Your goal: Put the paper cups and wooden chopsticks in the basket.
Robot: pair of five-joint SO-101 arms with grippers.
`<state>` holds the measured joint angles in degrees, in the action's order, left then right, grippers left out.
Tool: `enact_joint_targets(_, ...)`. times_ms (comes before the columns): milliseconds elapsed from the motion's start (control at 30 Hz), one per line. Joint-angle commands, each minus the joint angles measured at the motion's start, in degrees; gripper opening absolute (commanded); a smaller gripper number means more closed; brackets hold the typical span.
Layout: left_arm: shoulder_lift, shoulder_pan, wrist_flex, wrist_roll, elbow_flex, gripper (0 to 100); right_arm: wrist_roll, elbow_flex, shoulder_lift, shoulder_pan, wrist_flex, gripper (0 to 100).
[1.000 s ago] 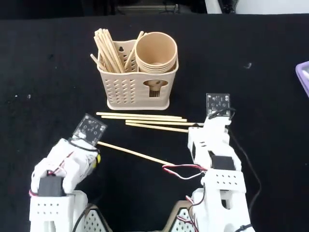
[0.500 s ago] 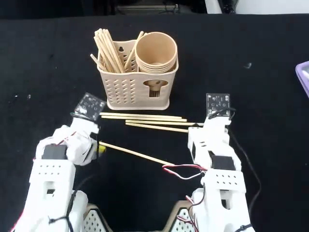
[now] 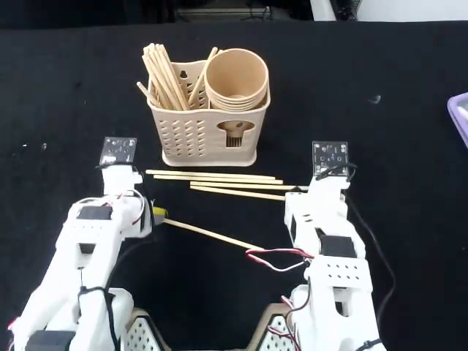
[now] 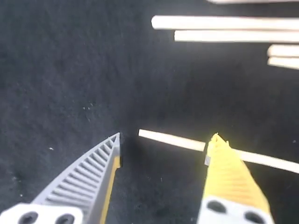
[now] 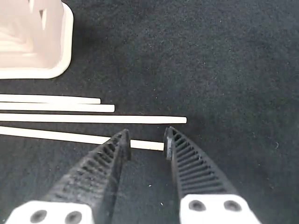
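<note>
Black cloth covers the table [image 3: 409, 66] in the high view. A cream plastic basket [image 3: 191, 135] with perforated walls stands at the far centre. Its left compartment holds a bundle of chopsticks [image 3: 162, 77], pale bare wood, upright and fanned out. Its right compartment holds the paper cups [image 3: 236, 73], plain tan, nested in one stack, mouths up. Four loose chopsticks [image 3: 212, 175] lie just near of the basket, roughly parallel and running left to right. A single chopstick [image 3: 208, 232] lies nearer still, on a diagonal between the two arms. The left arm [image 3: 91, 234] is near left, with its tip at the left end of that single chopstick. The right arm [image 3: 322, 219] is near right, with its tip at the right ends of the four loose chopsticks. A purple object [image 3: 459, 110] shows at the right edge.

In the left wrist view, the left gripper [image 4: 166, 136] is spread wide, one finger ribbed grey, the other yellow. The end of the single chopstick [image 4: 173, 140] lies on the cloth between the fingertips and passes the yellow fingertip; contact cannot be told. The ends of the loose chopsticks [image 4: 224, 22] lie beyond.

In the right wrist view, the right gripper [image 5: 147, 132], with dark ribbed fingers, is spread apart and holds nothing. The end of the nearest loose chopstick [image 5: 70, 136] lies between its fingertips. The other three lie beyond it, towards a corner of the basket [image 5: 60, 51].
</note>
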<state>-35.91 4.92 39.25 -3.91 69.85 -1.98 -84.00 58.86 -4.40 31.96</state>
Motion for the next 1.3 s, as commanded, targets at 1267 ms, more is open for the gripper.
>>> enact_joint_targets(1267,-4.75,-23.78,16.88,-26.46,-11.74,30,0.09,-0.92,2.42,-5.89,-4.66,12.4)
